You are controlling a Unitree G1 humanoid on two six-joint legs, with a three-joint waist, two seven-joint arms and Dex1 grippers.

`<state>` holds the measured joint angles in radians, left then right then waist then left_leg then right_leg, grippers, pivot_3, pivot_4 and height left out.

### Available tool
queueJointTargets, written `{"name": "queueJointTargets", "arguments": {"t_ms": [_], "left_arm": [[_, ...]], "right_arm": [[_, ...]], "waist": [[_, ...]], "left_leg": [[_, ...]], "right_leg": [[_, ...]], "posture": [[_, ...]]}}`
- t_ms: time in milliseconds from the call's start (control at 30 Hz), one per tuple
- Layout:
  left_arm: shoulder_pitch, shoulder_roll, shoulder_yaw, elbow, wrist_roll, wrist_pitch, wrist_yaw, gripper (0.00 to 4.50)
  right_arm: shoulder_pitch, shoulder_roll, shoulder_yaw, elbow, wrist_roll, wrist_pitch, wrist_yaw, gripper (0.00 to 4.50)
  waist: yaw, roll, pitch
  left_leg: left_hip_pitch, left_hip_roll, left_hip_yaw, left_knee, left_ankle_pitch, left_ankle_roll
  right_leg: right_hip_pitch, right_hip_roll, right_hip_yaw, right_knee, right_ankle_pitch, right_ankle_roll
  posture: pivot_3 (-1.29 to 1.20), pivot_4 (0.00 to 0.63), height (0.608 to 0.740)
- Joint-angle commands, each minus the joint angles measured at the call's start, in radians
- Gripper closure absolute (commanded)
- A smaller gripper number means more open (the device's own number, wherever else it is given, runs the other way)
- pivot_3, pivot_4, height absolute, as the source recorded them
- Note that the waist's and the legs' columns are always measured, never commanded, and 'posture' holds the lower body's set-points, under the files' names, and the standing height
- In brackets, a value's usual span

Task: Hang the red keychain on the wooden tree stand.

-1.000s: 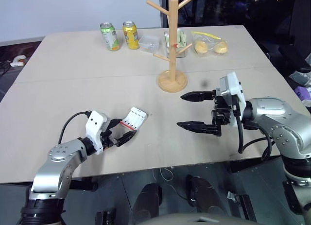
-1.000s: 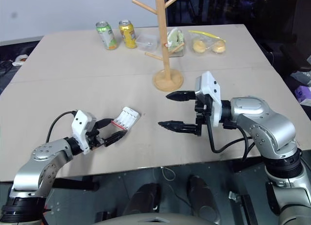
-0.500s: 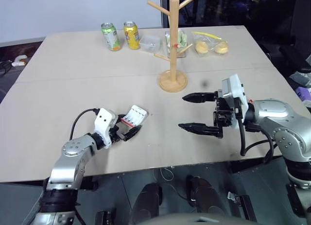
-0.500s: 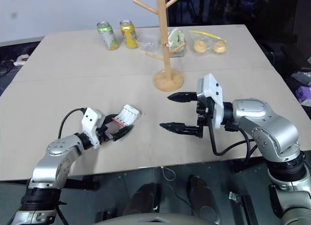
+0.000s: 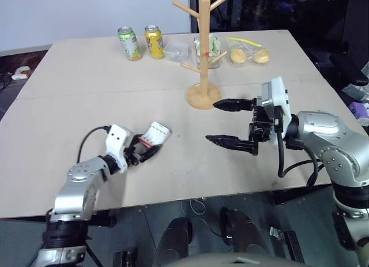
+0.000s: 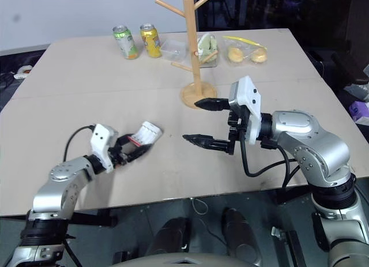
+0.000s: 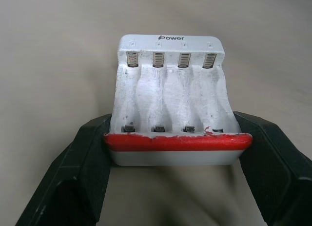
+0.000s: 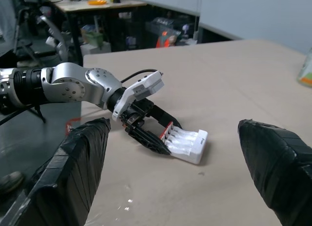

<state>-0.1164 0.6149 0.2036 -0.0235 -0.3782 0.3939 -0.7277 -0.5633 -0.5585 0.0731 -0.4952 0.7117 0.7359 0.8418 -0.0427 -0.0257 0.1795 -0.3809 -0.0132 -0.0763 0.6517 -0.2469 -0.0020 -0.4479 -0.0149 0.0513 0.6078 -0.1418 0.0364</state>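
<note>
Cataloguing surroundings: two cans (image 5: pixel 139 42), a clear box and bagged food stand at the counter (image 5: pixel 86 105) far edge, behind the wooden tree stand (image 5: pixel 203 53).
Left gripper (image 6: pixel 137 151): my fingers are clamped on the white-and-red battery charger (image 7: pixel 173 116), not on a keychain.
Right gripper (image 5: pixel 226 123): fingers wide apart, held above the counter just beside the stand's base.
Red keychain: I cannot make it out.
Open room: bare counter between both arms.
Change: left fingers, open a second ago, have closed.
</note>
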Motion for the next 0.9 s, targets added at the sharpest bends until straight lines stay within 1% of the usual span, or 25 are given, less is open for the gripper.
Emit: {"name": "queueJointTargets", "arguments": {"t_ms": [33, 100, 133, 233, 367, 600, 733, 800, 833, 900], "left_arm": [[-0.105, 0.026, 0.15, 0.053, -0.06, 0.034, 0.084, 1.34], [-0.165, 0.032, 0.211, 0.126, -0.054, 0.03, 0.156, 1.34], [-0.192, 0.041, 0.229, 0.18, -0.027, 0.008, 0.197, 1.34], [-0.266, 0.068, 0.276, 0.343, 0.044, -0.071, 0.325, 1.34], [-0.373, 0.105, 0.322, 0.571, 0.085, -0.16, 0.455, 1.34], [-0.493, 0.134, 0.283, 0.887, 0.146, -0.299, 0.507, 1.34], [-0.554, 0.138, 0.288, 1.039, 0.141, -0.314, 0.52, 1.34], [-0.573, 0.142, 0.285, 1.081, 0.14, -0.327, 0.515, 0.29], [-0.581, 0.145, 0.286, 1.093, 0.137, -0.331, 0.509, 0.01], [-0.59, 0.154, 0.285, 1.106, 0.135, -0.336, 0.503, 0.01]], "right_arm": [[-0.061, 0.047, -0.006, -0.013, 0.015, -0.024, -0.028, 0.0], [-0.081, 0.068, 0.015, -0.007, 0.0, -0.034, -0.025, 0.0], [-0.089, 0.077, 0.028, -0.001, -0.013, -0.041, -0.022, 0.0], [-0.112, 0.099, 0.062, 0.021, -0.047, -0.058, -0.027, 0.0], [-0.145, 0.134, 0.091, 0.037, -0.081, -0.064, -0.052, 0.0], [-0.149, 0.142, 0.113, 0.018, -0.109, -0.057, -0.065, 0.0], [-0.136, 0.135, 0.118, 0.013, -0.133, -0.054, -0.077, 0.0], [-0.133, 0.134, 0.114, 0.009, -0.134, -0.044, -0.083, 0.0], [-0.13, 0.133, 0.111, 0.006, -0.133, -0.038, -0.087, 0.0], [-0.127, 0.129, 0.108, 0.001, -0.133, -0.027, -0.094, 0.0]], "waist": [[0.0, 0.0, 0.0], [0.001, 0.0, 0.0], [0.0, 0.0, 0.0], [-0.001, 0.0, 0.0], [0.002, 0.0, 0.0], [0.009, -0.002, -0.001], [0.006, -0.002, -0.001], [0.005, -0.002, -0.001], [0.004, -0.002, -0.001], [0.003, -0.002, -0.001]], "left_leg": [[0.0, 0.0, 0.0, 0.0, 0.0, 0.0], [0.0, 0.0, -0.001, 0.0, 0.0, 0.0], [0.0, 0.0, -0.001, 0.0, 0.0, 0.0], [0.0, 0.0, -0.001, -0.001, 0.0, 0.0], [-0.001, -0.001, -0.002, -0.001, 0.0, 0.0], [-0.002, -0.003, -0.005, 0.0, 0.0, 0.0], [-0.002, -0.003, -0.005, 0.0, 0.0, 0.0], [-0.002, -0.003, -0.006, 0.0, 0.0, 0.0], [-0.002, -0.003, -0.006, 0.0, 0.0, 0.0], [-0.002, -0.003, -0.006, 0.0, 0.0, 0.0]], "right_leg": [[0.0, 0.0, 0.0, 0.0, 0.0, 0.0], [0.0, 0.0, -0.001, 0.0, 0.0, 0.0], [0.0, 0.0, -0.001, 0.0, 0.001, 0.001], [0.0, 0.0, -0.001, 0.0, 0.002, 0.004], [0.0, -0.001, -0.002, 0.0, 0.003, 0.004], [0.0, -0.003, -0.005, -0.001, 0.003, 0.004], [0.0, -0.003, -0.005, 0.0, 0.003, 0.004], [0.0, -0.003, -0.006, 0.0, 0.003, 0.004], [0.0, -0.003, -0.006, 0.0, 0.003, 0.004], [0.0, -0.003, -0.006, 0.0, 0.003, 0.004]], "posture": [[0.0, 0.15, 0.74], [0.0, 0.15, 0.74], [0.0, 0.15, 0.74], [0.0, 0.15, 0.74], [0.0, 0.15, 0.74], [0.0, 0.15, 0.74], [0.0, 0.15, 0.74], [0.0, 0.15, 0.74], [0.0, 0.15, 0.74], [0.0, 0.15, 0.74]]}}
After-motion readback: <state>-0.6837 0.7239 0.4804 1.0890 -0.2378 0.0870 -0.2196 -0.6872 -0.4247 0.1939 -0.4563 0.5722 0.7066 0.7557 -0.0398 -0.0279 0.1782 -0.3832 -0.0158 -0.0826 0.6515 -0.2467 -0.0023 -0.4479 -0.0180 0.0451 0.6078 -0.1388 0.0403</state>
